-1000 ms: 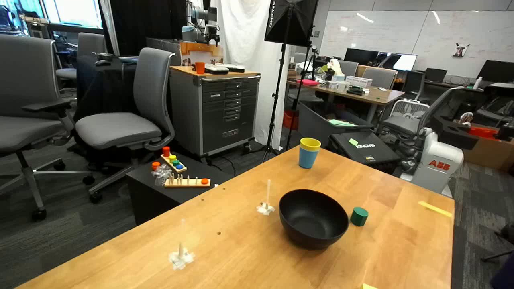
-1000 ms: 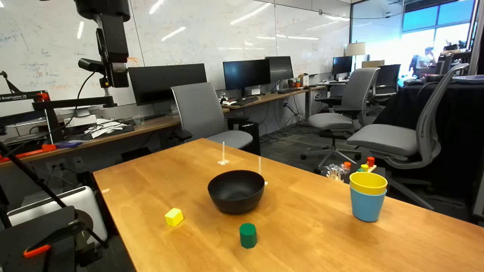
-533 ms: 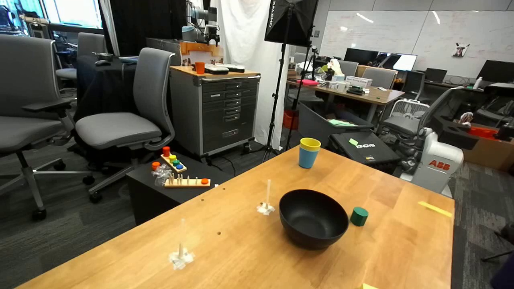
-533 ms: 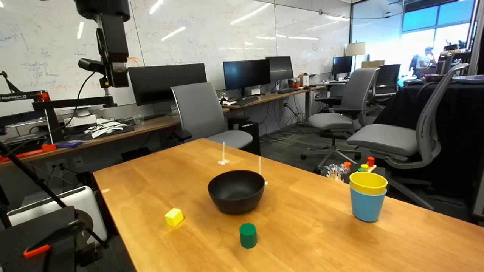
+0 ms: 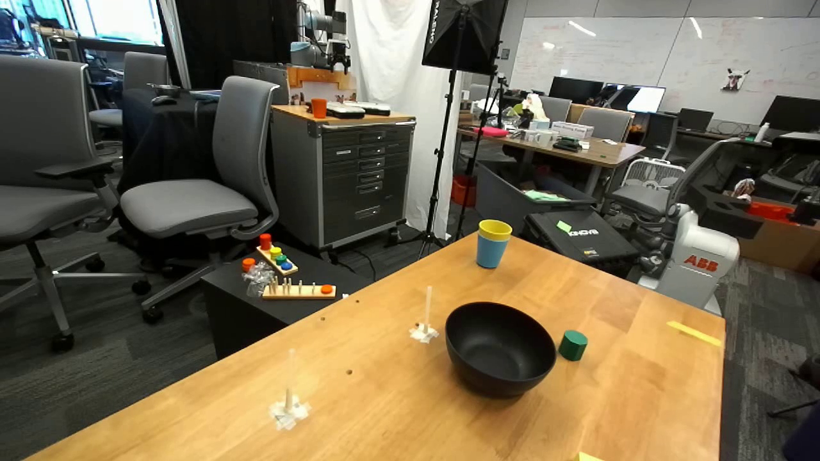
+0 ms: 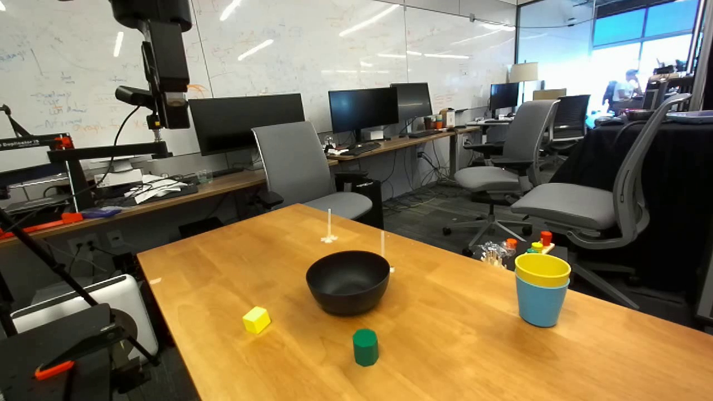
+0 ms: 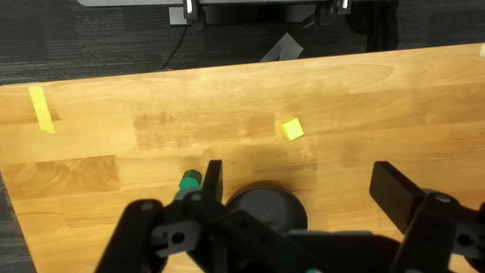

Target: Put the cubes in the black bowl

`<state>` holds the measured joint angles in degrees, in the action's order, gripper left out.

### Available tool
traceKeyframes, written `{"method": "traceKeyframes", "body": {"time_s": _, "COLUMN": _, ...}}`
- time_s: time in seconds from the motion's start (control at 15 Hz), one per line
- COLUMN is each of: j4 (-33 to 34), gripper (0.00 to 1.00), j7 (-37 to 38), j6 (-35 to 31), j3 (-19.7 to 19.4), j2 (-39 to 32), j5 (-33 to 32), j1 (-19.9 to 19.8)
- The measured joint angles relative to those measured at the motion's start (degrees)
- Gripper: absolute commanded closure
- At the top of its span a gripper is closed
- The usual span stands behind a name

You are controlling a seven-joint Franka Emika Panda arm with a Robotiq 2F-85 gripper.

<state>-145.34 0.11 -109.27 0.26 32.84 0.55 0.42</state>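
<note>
The yellow cube [image 6: 257,321] rests on the table, left of the black bowl [image 6: 348,303] in an exterior view. Only its corner [image 5: 586,456] shows at the bottom of an exterior view. The dark green block [image 6: 365,348] stands upright near the bowl, apart from it, in both exterior views [image 5: 573,346]. The bowl [image 5: 500,384] looks empty. In the wrist view my gripper [image 7: 297,178] is wide open and empty, high above the table. The yellow cube [image 7: 292,129] lies beyond the fingertips. The bowl [image 7: 273,206] and green block [image 7: 190,181] are partly hidden by the gripper.
A yellow cup in a blue cup [image 6: 542,295] stands near the table's edge. Two thin upright pegs [image 5: 428,314] [image 5: 288,384] are taped to the table [image 5: 359,410]. Yellow tape [image 7: 41,110] lies near a table corner. A long table edge runs beyond the yellow cube.
</note>
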Motion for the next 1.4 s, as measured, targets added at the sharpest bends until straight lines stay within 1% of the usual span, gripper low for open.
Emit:
{"method": "traceKeyframes", "body": {"time_s": 1.13, "j4": -0.27, "gripper": 0.0, "j7": 0.0, "j6": -0.2, "j3": 0.0, "j2": -0.16, "j5": 0.0, "j1": 0.0}}
{"method": "traceKeyframes", "body": {"time_s": 1.4, "j4": -2.56, "gripper": 0.0, "j7": 0.0, "j6": -4.64, "j3": 0.02, "j2": -0.4, "j5": 0.19, "j1": 0.28}}
